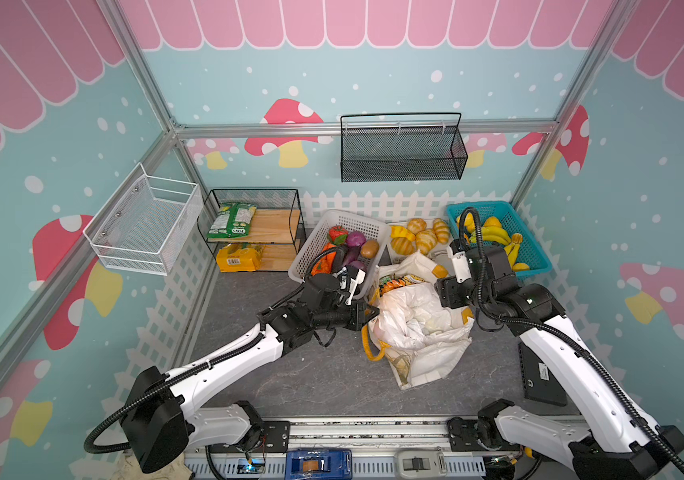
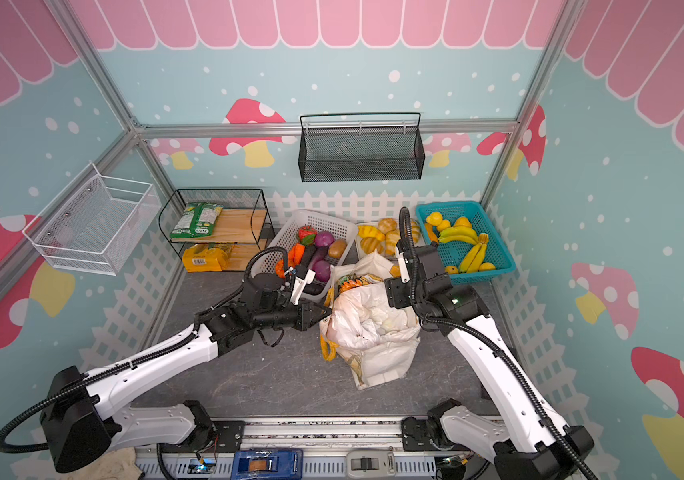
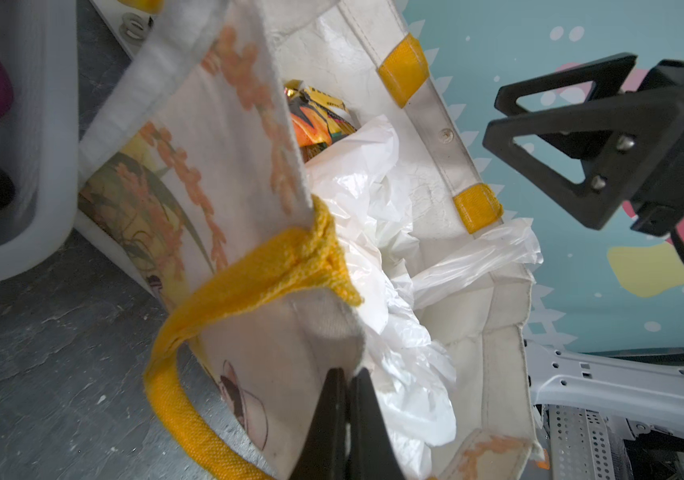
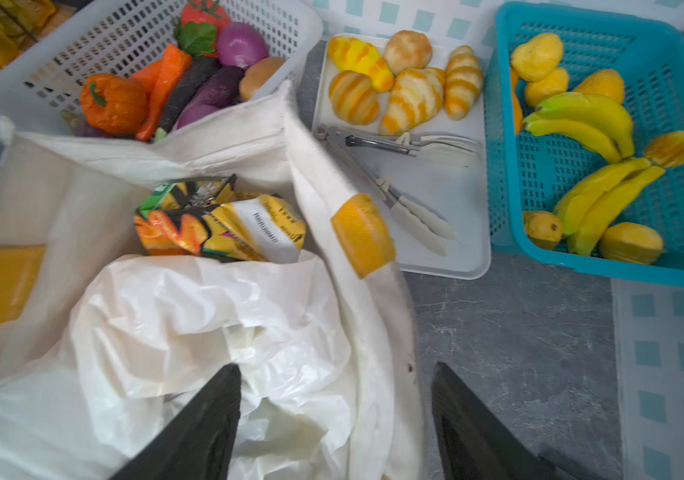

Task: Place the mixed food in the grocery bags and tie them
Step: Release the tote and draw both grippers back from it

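Left gripper clamps the rim of the soft canvas tote while the right gripper hangs open over it; inside, beside a snack packet, the light, slippery white plastic bag lies crumpled, likely best gathered by its limp handles.

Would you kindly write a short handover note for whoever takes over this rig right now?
Left end effector: shut on the rim of the canvas tote.
Right end effector: open, holding nothing, above the tote's opposite rim.
Things: the white plastic bag lies crumpled inside the tote, with the snack packet beside it. Round yellow fruits sit in the teal basket.
Done: packet is in the tote.
Left: no knot is visible on either bag. What the plastic bag holds cannot be seen.
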`<control>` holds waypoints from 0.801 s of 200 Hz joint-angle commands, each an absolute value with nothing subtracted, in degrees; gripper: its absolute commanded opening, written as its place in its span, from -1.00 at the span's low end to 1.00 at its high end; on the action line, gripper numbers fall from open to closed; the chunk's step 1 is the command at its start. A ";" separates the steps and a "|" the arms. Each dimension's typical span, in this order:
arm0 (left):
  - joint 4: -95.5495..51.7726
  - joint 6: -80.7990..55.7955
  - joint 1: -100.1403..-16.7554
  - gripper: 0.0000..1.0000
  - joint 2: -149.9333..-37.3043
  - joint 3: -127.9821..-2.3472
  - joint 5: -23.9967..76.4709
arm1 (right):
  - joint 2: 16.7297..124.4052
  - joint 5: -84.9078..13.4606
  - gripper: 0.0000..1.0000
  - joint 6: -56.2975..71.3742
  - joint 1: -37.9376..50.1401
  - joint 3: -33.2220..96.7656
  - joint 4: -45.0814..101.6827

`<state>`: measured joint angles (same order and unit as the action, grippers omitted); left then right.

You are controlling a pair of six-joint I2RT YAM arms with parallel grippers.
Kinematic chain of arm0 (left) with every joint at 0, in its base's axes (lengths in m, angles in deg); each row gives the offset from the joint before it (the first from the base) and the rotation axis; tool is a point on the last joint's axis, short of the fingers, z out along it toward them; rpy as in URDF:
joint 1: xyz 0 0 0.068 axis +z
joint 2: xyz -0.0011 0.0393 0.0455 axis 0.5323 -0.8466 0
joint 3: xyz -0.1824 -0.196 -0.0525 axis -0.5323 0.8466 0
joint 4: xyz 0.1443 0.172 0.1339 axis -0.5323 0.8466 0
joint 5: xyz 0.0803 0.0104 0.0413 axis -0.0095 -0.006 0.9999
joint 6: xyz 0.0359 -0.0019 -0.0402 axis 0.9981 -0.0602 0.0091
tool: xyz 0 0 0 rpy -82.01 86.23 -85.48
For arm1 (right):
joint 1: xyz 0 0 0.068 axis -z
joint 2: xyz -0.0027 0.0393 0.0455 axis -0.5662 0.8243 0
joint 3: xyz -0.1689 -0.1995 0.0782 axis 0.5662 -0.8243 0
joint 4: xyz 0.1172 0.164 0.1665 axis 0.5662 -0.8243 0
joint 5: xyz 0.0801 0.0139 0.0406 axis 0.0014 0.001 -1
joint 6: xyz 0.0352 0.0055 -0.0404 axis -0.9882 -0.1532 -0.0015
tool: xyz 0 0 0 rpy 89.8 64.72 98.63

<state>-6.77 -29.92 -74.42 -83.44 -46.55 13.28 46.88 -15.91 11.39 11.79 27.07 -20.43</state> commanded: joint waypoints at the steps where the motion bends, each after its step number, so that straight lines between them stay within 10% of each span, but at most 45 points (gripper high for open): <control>1: -5.19 -29.29 -71.83 -1.00 -81.34 -47.30 12.99 | 49.20 -14.23 0.44 12.93 13.28 25.00 -16.25; 57: -4.21 -27.56 -69.69 -1.00 -82.79 -49.84 20.37 | 49.84 -31.81 0.30 11.46 13.26 20.00 -7.18; 126: -4.12 -26.31 -68.13 -0.96 -83.72 -50.99 27.04 | 44.91 -26.39 0.51 12.59 17.83 19.93 -0.16; 160: -6.25 -27.13 -68.02 -0.19 -84.04 -50.83 25.78 | 43.09 -16.67 0.67 13.18 22.24 16.60 8.05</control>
<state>-4.02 -26.90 -68.43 -83.79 -48.84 24.78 44.48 -24.48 11.87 20.18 19.27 0.62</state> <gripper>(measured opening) 0.314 0.799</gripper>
